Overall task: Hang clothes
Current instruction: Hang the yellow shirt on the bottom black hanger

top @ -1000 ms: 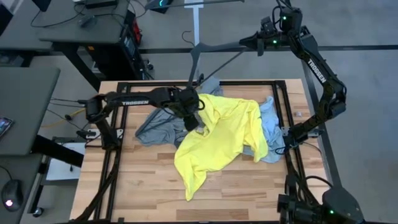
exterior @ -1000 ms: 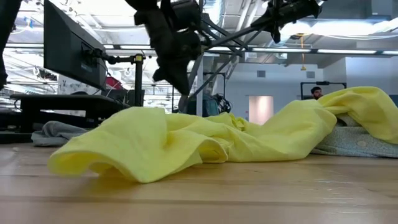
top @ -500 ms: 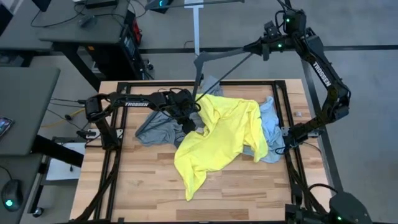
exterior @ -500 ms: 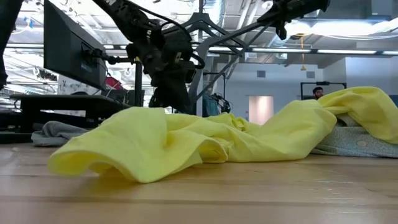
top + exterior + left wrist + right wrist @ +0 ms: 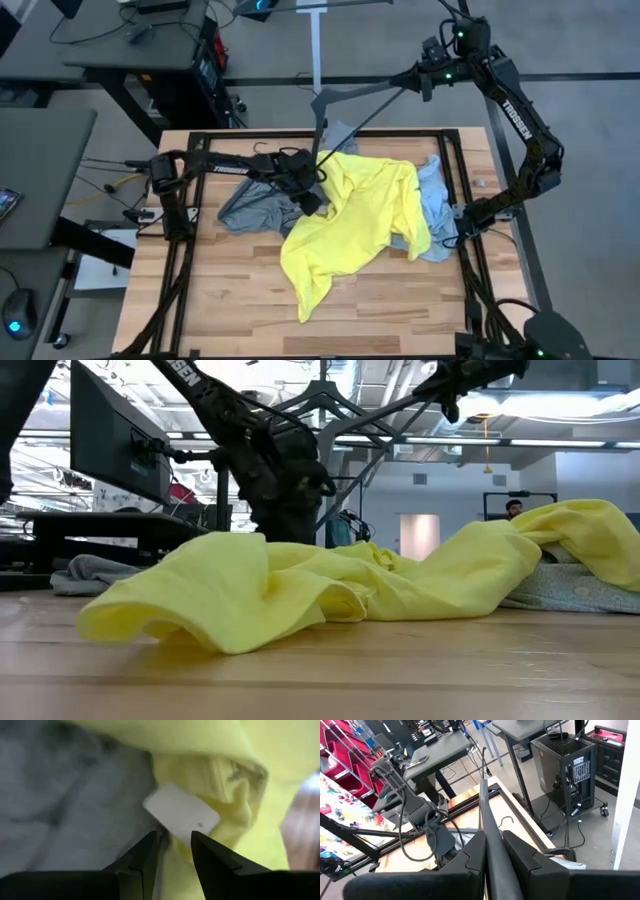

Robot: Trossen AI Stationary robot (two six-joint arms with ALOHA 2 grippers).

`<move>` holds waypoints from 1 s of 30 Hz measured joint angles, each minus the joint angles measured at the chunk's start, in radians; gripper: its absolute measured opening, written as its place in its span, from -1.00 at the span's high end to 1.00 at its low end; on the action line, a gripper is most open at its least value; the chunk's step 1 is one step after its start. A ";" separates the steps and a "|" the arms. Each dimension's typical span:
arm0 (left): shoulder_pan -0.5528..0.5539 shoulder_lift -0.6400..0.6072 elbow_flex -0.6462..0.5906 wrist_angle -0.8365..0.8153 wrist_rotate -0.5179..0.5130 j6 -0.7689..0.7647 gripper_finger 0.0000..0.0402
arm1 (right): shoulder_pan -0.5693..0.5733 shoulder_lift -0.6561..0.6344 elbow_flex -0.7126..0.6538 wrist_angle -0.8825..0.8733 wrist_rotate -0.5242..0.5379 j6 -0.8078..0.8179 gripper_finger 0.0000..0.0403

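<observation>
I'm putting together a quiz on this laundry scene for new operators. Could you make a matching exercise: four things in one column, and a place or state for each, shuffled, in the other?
Things:
1. yellow T-shirt
2. grey T-shirt
3. left pincer
4. right pincer

Places or states:
A. raised beyond the table's far edge, shut on a black hanger
B. spread across the middle of the table, on top of the pile
C. low over the yellow shirt's neck, fingers slightly apart
D. partly under the yellow shirt, on the left arm's side

Pairs: 1-B, 2-D, 3-C, 4-A
</observation>
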 joint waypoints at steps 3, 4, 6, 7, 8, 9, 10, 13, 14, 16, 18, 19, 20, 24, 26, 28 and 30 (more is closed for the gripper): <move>-0.025 0.018 0.000 -0.003 0.020 -0.004 0.49 | 0.000 0.000 0.000 -0.004 0.000 -0.002 0.85; -0.030 0.022 0.000 -0.011 0.018 -0.003 0.49 | 0.000 0.000 0.000 -0.004 0.000 -0.002 0.85; -0.041 0.039 0.000 -0.007 0.008 -0.003 0.49 | 0.005 0.000 0.000 -0.003 0.001 -0.004 0.85; -0.046 0.044 0.000 0.001 -0.009 -0.006 0.49 | 0.005 0.000 0.000 -0.003 0.000 -0.006 0.85; -0.049 0.048 0.000 -0.002 -0.037 -0.008 0.50 | 0.006 0.000 0.000 -0.003 0.001 -0.010 0.85; -0.051 0.048 0.000 -0.008 -0.059 -0.009 0.51 | 0.010 0.000 0.000 -0.002 0.000 -0.011 0.85; -0.054 0.047 0.000 -0.010 -0.081 -0.009 0.54 | 0.013 0.000 0.000 -0.003 0.001 -0.011 0.85; -0.055 0.046 0.000 -0.010 -0.093 0.029 0.73 | 0.014 0.000 0.000 -0.003 0.001 -0.011 0.85; -0.055 0.046 0.000 -0.010 -0.092 0.038 0.83 | 0.014 0.000 0.000 -0.003 0.001 -0.011 0.85; -0.054 0.046 0.001 -0.013 -0.083 0.047 0.95 | 0.014 0.000 0.000 -0.004 0.000 -0.011 0.85; -0.054 0.045 0.017 -0.054 -0.084 0.058 0.97 | 0.012 -0.002 0.000 -0.005 0.001 -0.011 0.85; -0.054 0.040 0.030 -0.082 -0.089 0.071 0.99 | 0.004 -0.006 0.000 -0.006 0.001 -0.011 0.85; -0.054 0.032 0.048 -0.116 -0.096 0.087 0.99 | -0.005 -0.015 0.000 -0.008 0.001 -0.011 0.85; -0.047 -0.031 0.139 -0.290 -0.202 0.173 1.00 | -0.043 -0.054 0.000 0.001 0.000 -0.003 0.85; -0.031 -0.059 0.188 -0.385 -0.259 0.211 1.00 | -0.059 -0.068 0.000 0.003 0.001 0.017 0.85; -0.015 -0.089 0.230 -0.462 -0.310 0.236 1.00 | -0.071 -0.083 0.000 -0.002 0.003 0.024 0.85; 0.006 -0.121 0.271 -0.513 -0.353 0.257 1.00 | -0.077 -0.103 0.000 0.001 0.001 0.039 0.85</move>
